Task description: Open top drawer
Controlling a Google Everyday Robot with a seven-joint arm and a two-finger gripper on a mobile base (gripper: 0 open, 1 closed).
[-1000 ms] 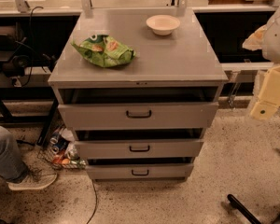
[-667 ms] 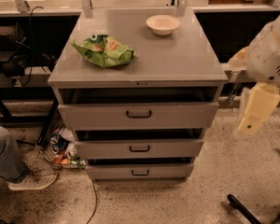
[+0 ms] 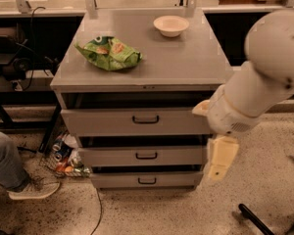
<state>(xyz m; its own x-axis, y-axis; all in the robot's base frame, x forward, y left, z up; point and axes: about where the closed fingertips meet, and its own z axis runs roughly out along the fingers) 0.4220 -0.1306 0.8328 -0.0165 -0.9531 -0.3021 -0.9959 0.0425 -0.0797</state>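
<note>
The grey cabinet (image 3: 196, 67) has three drawers. The top drawer (image 3: 103, 123) has the tallest front and a dark loop handle (image 3: 145, 119) at its centre. A dark gap shows above its front panel. My white arm (image 3: 264, 72) reaches in from the right. My cream gripper (image 3: 220, 158) hangs down at the cabinet's right front corner, level with the middle drawer (image 3: 108, 156). It is to the right of and below the top handle and touches no handle.
A green chip bag (image 3: 110, 53) and a white bowl (image 3: 171, 25) lie on the cabinet top. The bottom drawer (image 3: 112, 180) is below. A person's leg and shoe (image 3: 24, 187), cans (image 3: 63, 160) and a cable are at the left. A black chair leg (image 3: 257, 219) is at lower right.
My arm has swung in from the right edge toward the cabinet, and the gripper has dropped lower and come nearer to the drawer fronts. The drawers have not moved.
</note>
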